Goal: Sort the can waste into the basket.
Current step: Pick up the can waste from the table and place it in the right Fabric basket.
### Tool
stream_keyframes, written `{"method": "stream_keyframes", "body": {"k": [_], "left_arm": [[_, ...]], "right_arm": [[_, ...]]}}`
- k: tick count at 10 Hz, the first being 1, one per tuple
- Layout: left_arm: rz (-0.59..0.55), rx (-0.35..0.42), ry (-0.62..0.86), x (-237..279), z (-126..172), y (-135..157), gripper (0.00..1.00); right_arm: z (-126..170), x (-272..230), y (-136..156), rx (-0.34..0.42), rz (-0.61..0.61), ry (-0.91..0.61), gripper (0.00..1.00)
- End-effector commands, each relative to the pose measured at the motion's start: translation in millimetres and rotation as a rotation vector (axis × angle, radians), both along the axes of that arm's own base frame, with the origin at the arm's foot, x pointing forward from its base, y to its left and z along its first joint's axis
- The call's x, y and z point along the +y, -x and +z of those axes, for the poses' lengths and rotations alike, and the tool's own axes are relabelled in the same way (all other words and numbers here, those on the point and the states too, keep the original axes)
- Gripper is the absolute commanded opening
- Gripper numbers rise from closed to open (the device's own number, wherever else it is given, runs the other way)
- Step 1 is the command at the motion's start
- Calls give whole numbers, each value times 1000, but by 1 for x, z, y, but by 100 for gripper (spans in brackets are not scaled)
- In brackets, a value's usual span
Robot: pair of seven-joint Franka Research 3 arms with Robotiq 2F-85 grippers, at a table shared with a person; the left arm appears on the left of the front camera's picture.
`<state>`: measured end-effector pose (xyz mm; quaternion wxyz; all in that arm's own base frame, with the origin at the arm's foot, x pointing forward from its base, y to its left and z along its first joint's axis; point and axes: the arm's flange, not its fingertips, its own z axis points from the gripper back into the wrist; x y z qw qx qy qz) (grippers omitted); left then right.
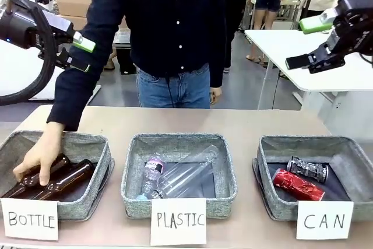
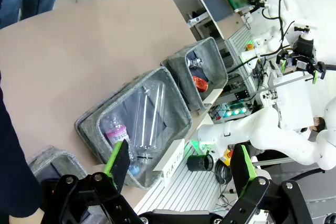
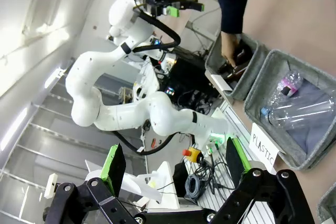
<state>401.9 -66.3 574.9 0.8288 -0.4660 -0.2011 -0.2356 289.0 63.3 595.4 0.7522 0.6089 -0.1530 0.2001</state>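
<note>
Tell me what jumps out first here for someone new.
Three grey woven-fabric baskets in a row along the table's near edge, carded BOTTLE, PLASTIC and CAN. In the CAN basket at the right lie a dented shiny red can and a silver can with dark print. At the left, a person's hand rests on brown glass bottles in the BOTTLE basket, while both claws, left and right, hang open above the table.

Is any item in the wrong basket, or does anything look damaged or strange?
Nothing is misplaced. The red can and the silver can lie in the CAN basket; both are dented, as waste would be. The person's hand rests on the brown bottles in the BOTTLE basket.
</note>
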Motion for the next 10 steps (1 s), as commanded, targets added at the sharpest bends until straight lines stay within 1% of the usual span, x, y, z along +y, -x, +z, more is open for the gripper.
{"method": "stream_keyframes", "body": {"k": [1, 10], "left_arm": [[-9, -6, -6, 2, 1, 0, 100], [-9, -6, -6, 2, 1, 0, 100]], "right_arm": [[-1, 1, -1, -1, 5, 11, 100], [-1, 1, -1, -1, 5, 11, 100]]}}
